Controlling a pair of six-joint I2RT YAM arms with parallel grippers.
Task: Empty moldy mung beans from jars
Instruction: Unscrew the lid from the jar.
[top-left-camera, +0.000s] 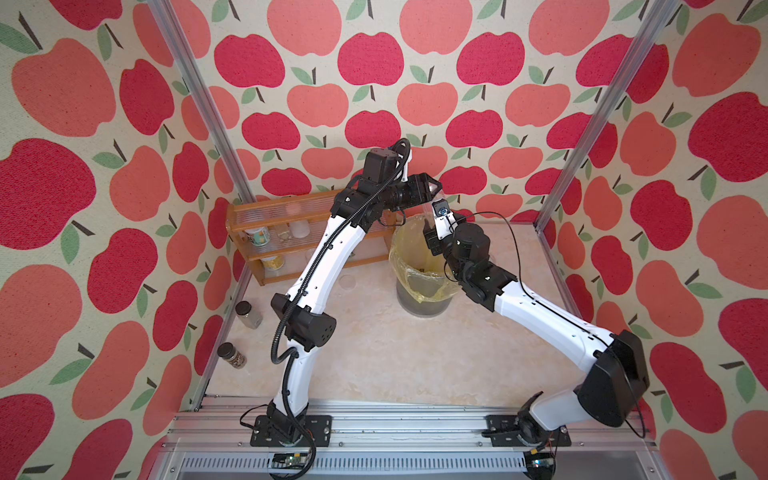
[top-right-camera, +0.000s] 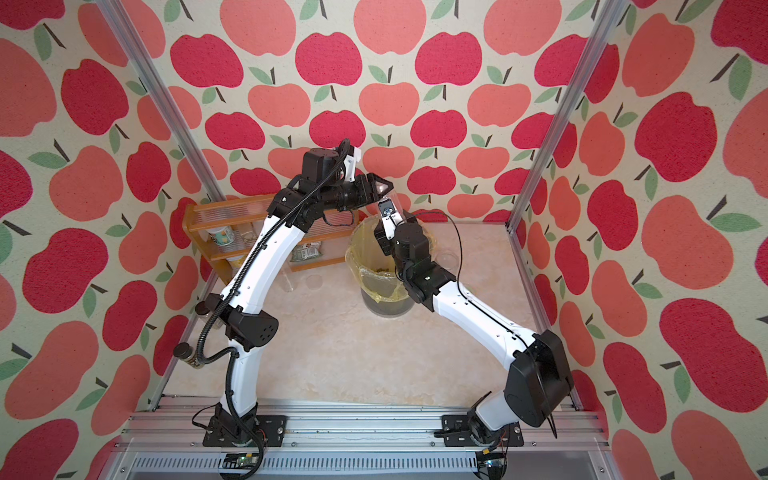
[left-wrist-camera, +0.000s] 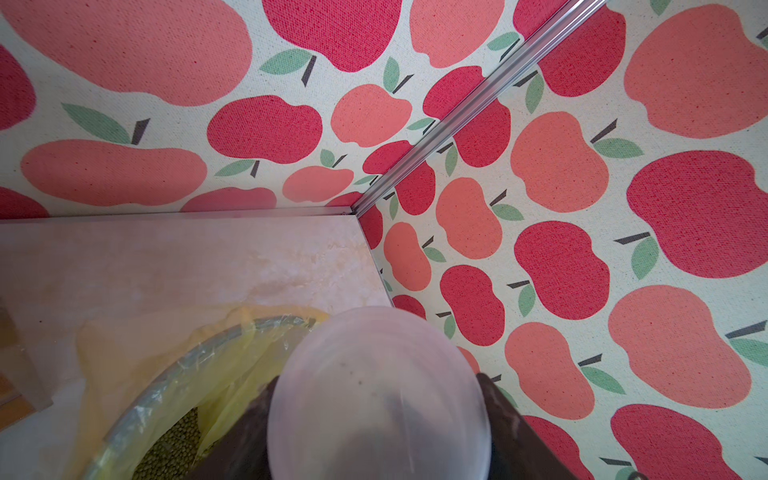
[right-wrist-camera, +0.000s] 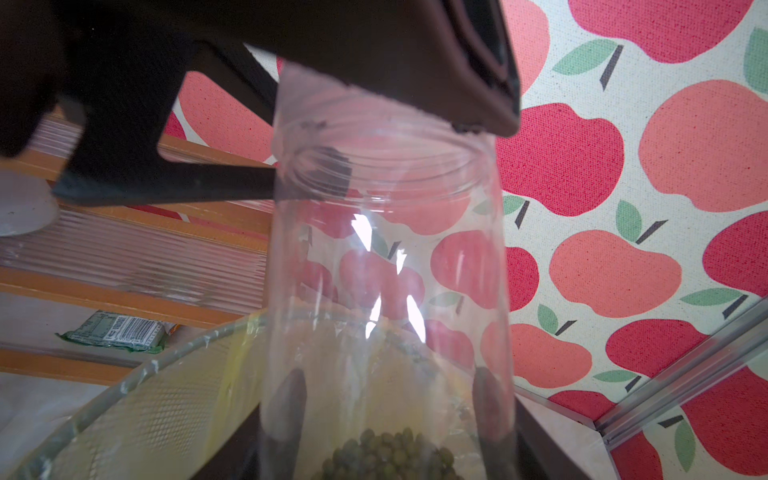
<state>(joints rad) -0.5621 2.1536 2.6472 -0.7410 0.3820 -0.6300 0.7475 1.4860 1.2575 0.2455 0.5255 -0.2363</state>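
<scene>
Mung beans (right-wrist-camera: 386, 453) sit in a small heap at the base end of the clear jar (right-wrist-camera: 386, 270). That is the end my right gripper (right-wrist-camera: 388, 399) has hold of: its two fingers (right-wrist-camera: 286, 407) press on opposite sides of the wall, closed only as far as the jar's width allows. At the threaded end, my left gripper (left-wrist-camera: 376, 386) is clamped the same way on the frosted lid (left-wrist-camera: 374, 436), with a dark finger on either side of its rim. From the right wrist camera the lid sits right at the jar's mouth, but I cannot tell whether it is seated on the threads or just clear of them. In both top views the two grippers meet above the far rim of the bin (top-left-camera: 419, 305), which is lined with a yellow bag (top-left-camera: 401, 249), so the jar hangs over it. Loose beans (left-wrist-camera: 174, 444) lie inside the bag. Behind my left arm stands the wooden rack (top-left-camera: 282, 252) with a printed can (top-left-camera: 258, 237) on a shelf. Two small dark-lidded jars (top-left-camera: 248, 314) stand on the table by the left wall.
</scene>
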